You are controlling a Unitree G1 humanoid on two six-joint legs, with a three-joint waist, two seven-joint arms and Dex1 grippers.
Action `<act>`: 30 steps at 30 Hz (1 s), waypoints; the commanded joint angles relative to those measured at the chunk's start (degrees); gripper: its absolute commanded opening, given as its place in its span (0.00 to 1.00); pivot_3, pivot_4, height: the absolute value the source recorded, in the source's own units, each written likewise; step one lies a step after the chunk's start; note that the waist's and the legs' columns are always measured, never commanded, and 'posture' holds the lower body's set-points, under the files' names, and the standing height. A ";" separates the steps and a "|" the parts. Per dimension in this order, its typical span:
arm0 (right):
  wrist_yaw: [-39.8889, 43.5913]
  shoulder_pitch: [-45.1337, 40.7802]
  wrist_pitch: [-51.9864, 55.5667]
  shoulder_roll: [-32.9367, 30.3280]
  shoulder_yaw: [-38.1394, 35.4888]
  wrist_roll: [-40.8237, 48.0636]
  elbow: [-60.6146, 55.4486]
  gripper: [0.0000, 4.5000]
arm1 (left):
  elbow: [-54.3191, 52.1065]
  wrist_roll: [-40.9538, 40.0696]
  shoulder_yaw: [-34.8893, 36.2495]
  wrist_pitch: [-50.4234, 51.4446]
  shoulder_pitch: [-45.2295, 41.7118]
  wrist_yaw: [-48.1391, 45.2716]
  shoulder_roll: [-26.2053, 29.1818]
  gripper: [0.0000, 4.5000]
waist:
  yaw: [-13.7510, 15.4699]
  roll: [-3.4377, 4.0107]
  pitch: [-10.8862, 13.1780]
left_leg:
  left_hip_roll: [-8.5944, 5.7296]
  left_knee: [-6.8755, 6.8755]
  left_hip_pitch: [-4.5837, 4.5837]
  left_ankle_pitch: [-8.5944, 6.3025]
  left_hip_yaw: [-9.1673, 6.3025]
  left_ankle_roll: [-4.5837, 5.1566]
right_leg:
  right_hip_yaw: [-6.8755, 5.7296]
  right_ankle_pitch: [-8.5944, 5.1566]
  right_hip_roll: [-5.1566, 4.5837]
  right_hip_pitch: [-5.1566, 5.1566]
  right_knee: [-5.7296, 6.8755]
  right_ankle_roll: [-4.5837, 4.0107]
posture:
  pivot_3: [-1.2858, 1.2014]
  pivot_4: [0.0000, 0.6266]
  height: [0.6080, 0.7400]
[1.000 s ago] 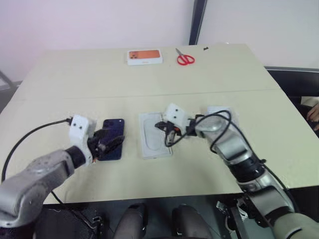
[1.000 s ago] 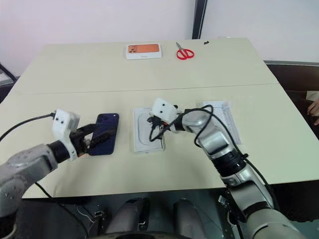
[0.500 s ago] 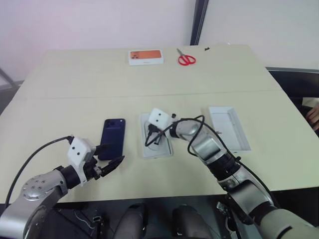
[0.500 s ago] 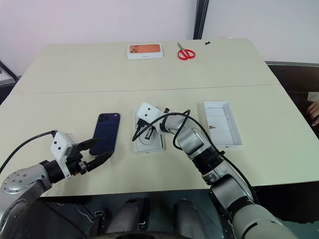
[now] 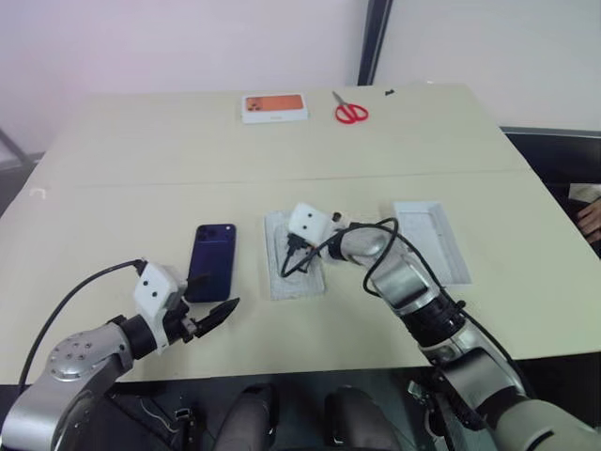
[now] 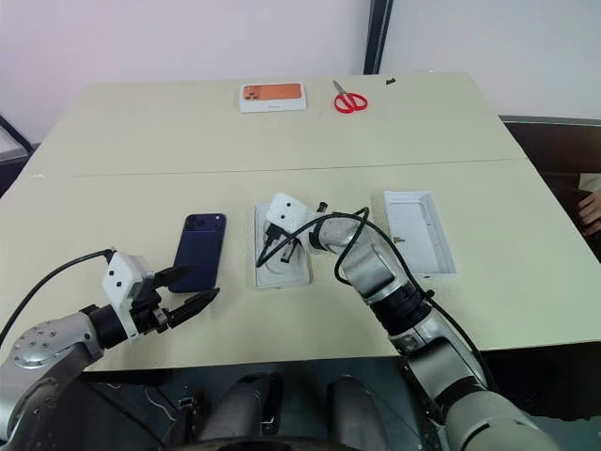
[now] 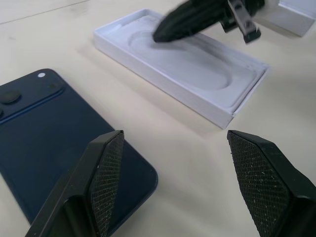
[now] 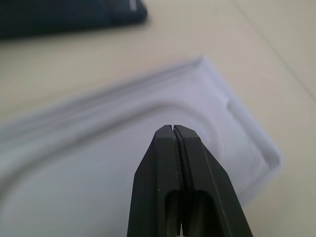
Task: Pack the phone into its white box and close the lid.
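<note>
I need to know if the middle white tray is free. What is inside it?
The white tray holds a moulded insert with a rounded recess. The shut right pincer hovers over it. Whatever lies under the insert is covered. The phone lies outside, beside it.

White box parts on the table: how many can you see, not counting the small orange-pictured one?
2. One white tray with a rounded recess lies beside the phone, under the shut right pincer. The other white tray lies empty toward the table's right edge.
</note>
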 commanded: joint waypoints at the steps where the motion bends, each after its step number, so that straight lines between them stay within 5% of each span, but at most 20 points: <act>1: -2.51 -2.27 -1.03 2.17 -0.56 -0.41 3.26 0.01 | -1.46 0.00 0.24 -1.90 0.17 -1.16 -0.22 0.78 | 0.00 0.00 0.00 | 0.00 0.00 0.00 0.00 0.00 0.00 | 0.00 0.00 0.00 0.00 0.00 0.00 | 0.52 0.24 1.00; 11: -0.68 -1.42 -1.38 -1.03 1.83 -3.02 4.96 0.01 | -2.10 1.30 0.23 -2.95 1.92 -1.23 -0.44 0.78 | 0.06 0.02 0.00 | -0.01 0.01 0.00 0.00 0.00 0.00 | 0.00 0.00 0.00 0.01 0.00 0.00 | 0.52 0.24 1.00; 22: 11.20 5.83 -8.30 -8.62 -7.31 11.06 -12.04 0.01 | -1.61 -1.20 4.38 -0.42 1.38 1.13 -0.95 0.78 | 0.30 0.03 0.01 | 0.00 0.03 0.00 -0.03 0.00 0.06 | -0.01 0.00 -0.01 0.05 -0.02 0.00 | 0.52 0.24 1.00; 30: 16.63 9.57 -10.15 -14.10 -5.72 13.30 -16.53 0.01 | -0.20 -1.78 5.46 7.34 -0.68 5.84 -0.47 0.78 | 0.09 0.03 0.01 | 0.01 0.03 0.01 -0.06 -0.02 0.11 | -0.01 0.00 -0.01 0.06 -0.01 0.00 | 0.52 0.24 1.00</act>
